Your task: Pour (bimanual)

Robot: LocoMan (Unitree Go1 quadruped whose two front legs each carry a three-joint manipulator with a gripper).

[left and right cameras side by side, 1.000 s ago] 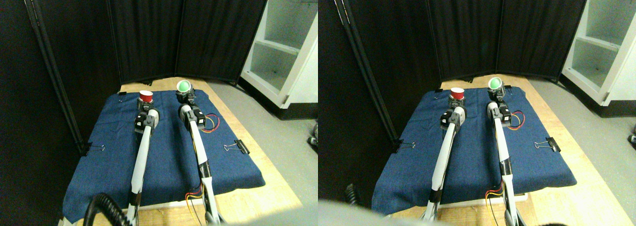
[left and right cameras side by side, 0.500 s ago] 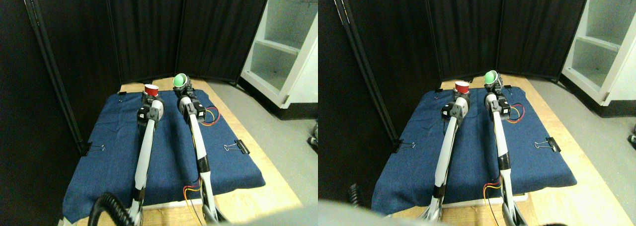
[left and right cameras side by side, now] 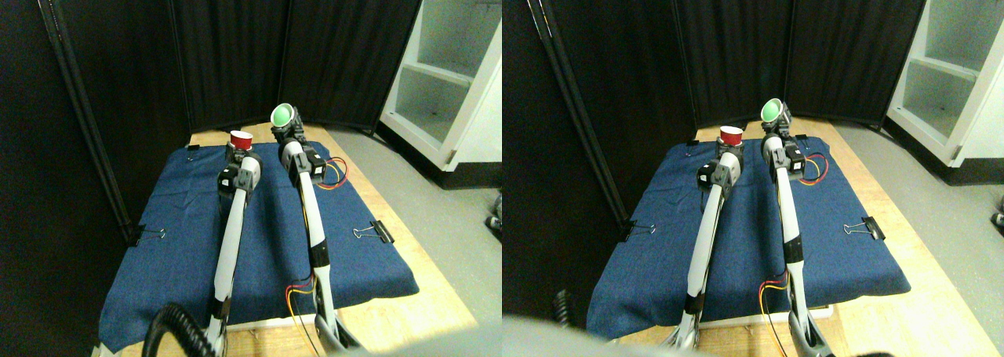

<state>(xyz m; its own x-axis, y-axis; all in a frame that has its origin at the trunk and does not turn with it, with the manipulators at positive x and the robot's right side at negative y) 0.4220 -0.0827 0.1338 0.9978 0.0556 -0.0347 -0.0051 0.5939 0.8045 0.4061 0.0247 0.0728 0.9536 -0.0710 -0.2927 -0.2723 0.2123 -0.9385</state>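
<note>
A small red cup (left and right cameras side by side: pixel 241 141) stands upright at the tip of my left manipulator, with my left gripper (left and right cameras side by side: pixel 239 154) shut on it at its base. To its right, a green cup (left and right cameras side by side: pixel 281 114) is held higher and tilted to the left toward the red cup, its mouth facing the camera. My right gripper (left and right cameras side by side: pixel 291 129) is shut on the green cup's base. Both cups are lifted above the far part of the blue cloth (left and right cameras side by side: pixel 172 231).
The blue cloth covers a wooden board (left and right cameras side by side: pixel 408 310) and is held by binder clips (left and right cameras side by side: pixel 375 231) at its sides. Black curtains close the back and left. A white shelf unit (left and right cameras side by side: pixel 451 74) stands at the right. Red and yellow wires (left and right cameras side by side: pixel 333 176) loop off the right arm.
Both arms have risen with their cups. The green cup has lifted higher and tipped further left toward the red cup.
</note>
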